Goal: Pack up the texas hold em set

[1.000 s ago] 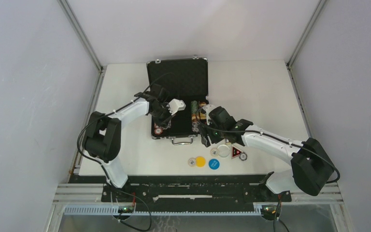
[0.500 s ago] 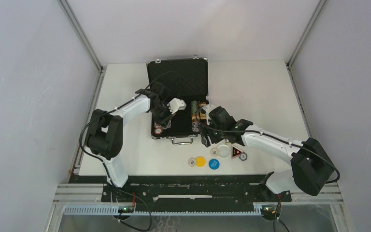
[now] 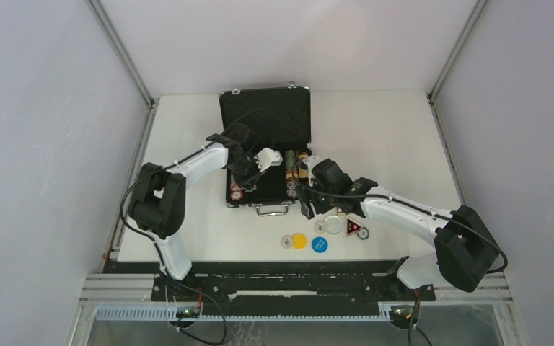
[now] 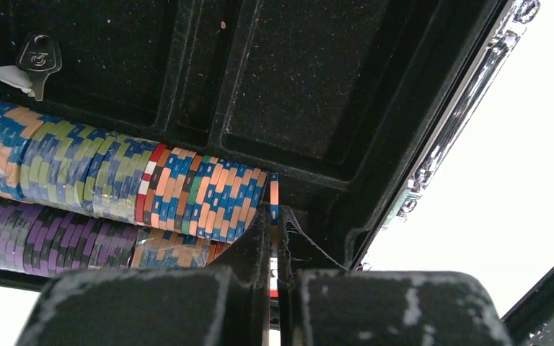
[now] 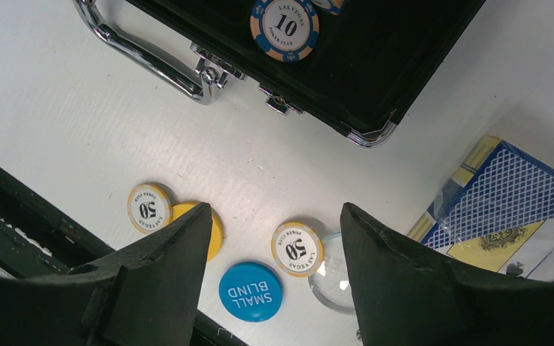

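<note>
Lying open, black briefcase (image 3: pixel 265 119) holds striped chip rows (image 4: pixel 115 180); left fingers (image 4: pixel 256 245) pinch one chip (image 4: pixel 274 189), right fingers (image 5: pixel 404 288) spread, empty above surface (image 5: pixel 58 108).

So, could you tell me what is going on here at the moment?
Two robot arms are packing a poker set into the open black case. The left gripper is shut on a single chip, on edge at the end of a chip row inside it. The right gripper hangs open and empty above the table in front of the case, over two 50 chips, a yellow button and the blue small blind button. The card deck lies outside too.
</note>
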